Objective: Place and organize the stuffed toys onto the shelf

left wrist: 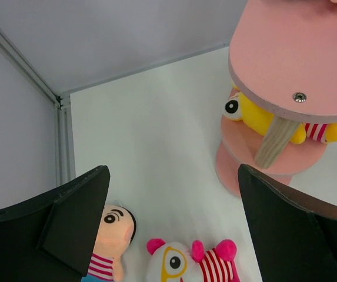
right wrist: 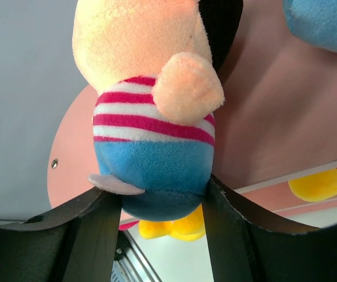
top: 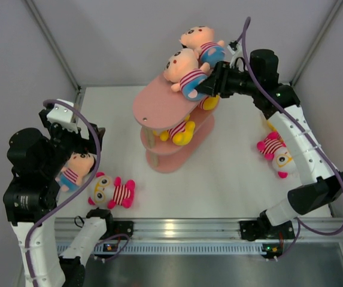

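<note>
The salmon-pink shelf stands mid-table. My right gripper is shut on the blue bottom of a peach-headed doll, which lies on the top tier. In the right wrist view the fingers press both sides of that doll. A second peach-headed doll lies behind it. Yellow toys sit on the middle tier. My left gripper is open and empty above a peach-headed doll on the table. In the left wrist view that gripper is over the doll and a pink white-faced toy.
The pink white-faced toy lies near the front left. Another pink white-faced toy lies at the right, beside my right arm. The shelf and a yellow toy show at the right of the left wrist view. Grey walls enclose the table.
</note>
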### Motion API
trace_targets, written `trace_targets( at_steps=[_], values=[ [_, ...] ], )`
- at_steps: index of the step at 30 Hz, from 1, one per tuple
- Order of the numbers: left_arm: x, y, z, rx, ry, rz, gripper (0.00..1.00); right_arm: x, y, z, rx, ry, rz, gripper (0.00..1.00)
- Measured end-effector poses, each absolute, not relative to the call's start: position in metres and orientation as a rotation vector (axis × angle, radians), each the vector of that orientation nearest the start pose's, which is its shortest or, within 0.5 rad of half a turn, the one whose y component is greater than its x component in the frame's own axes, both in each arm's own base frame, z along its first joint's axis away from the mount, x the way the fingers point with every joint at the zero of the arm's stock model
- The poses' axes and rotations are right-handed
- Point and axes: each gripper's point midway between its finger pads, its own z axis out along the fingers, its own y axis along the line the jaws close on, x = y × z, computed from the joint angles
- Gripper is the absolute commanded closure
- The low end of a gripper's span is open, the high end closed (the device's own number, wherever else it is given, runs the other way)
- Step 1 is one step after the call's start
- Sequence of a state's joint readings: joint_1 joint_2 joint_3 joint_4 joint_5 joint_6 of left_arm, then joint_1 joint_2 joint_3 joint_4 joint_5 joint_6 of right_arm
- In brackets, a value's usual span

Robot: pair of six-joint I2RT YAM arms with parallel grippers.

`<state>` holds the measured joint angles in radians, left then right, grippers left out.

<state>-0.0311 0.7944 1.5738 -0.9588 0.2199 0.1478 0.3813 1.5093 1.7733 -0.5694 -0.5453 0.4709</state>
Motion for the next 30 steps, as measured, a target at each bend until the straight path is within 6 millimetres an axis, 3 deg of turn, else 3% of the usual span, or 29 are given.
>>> trace_targets(
  at_steps=[20,24,27,30],
  values=[
    [0.206,-0.038,0.419,0.326,1.75,-0.103,0.04,0.362,0.25,0.401,-0.287,1.95,1.04,0.49],
    [0.206,-0.038,0.418,0.326,1.755,-0.104,0.04,0.368,0.252,0.403,-0.312,1.937,1.042,0.88],
    [0.206,-0.038,0.417,0.326,1.757,-0.104,0.04,0.367,0.255,0.403,-0.348,1.927,1.069,1.0],
    [0.206,-0.038,0.417,0.326,1.756,-0.104,0.04,0.361,0.258,0.405,-0.401,1.908,1.101,1.0]
  ],
)
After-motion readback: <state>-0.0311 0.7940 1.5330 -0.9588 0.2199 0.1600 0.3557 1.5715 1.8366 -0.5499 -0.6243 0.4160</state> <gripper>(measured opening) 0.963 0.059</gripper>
